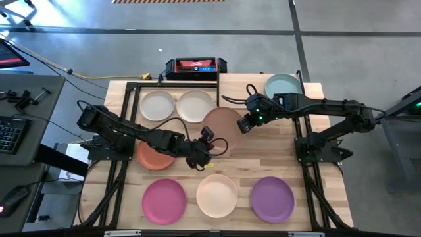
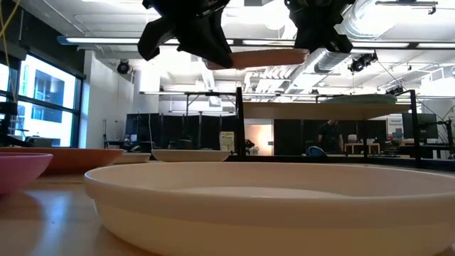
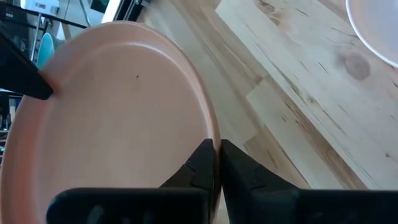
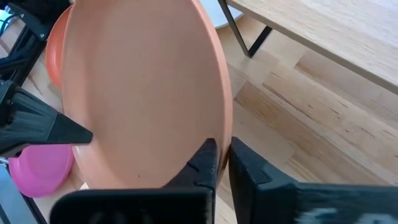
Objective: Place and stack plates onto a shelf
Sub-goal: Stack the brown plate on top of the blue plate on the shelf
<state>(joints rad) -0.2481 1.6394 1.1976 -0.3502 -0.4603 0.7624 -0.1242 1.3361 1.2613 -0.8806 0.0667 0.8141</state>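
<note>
Both grippers hold a dusty pink plate (image 1: 223, 124) in the air over the table's middle; in the low view the plate (image 2: 259, 57) hangs roughly level, high above the tabletop. My left gripper (image 1: 205, 146) is shut on its near-left rim, and my right gripper (image 1: 245, 123) is shut on its right rim. The shelf (image 1: 309, 91) stands at the far right with a mint green plate (image 1: 284, 84) on it. White (image 1: 158, 105) and cream (image 1: 195, 105) plates lie at the far side. Coral red (image 1: 152, 159), magenta (image 1: 164, 201), peach (image 1: 217, 195) and purple (image 1: 272, 199) plates lie nearer. My left gripper pinches the pink plate's rim (image 3: 210, 132) between its two fingers (image 3: 200, 167), one on the upper face and one on the underside. It comes slanting down from the table's left side. The plate is lifted clear. My right gripper pinches the opposite rim (image 4: 226, 127) between its two fingers (image 4: 204, 163), one on each face. It reaches in from the table's right side. The plate sits clear of the table, about level between the two holds.
A black metal frame (image 1: 131, 92) surrounds the white and cream plates at the far left. A black and red box (image 1: 195, 66) sits beyond the far edge. In the low view the peach plate (image 2: 270, 206) fills the foreground. Bare wood (image 1: 270, 155) lies right of centre.
</note>
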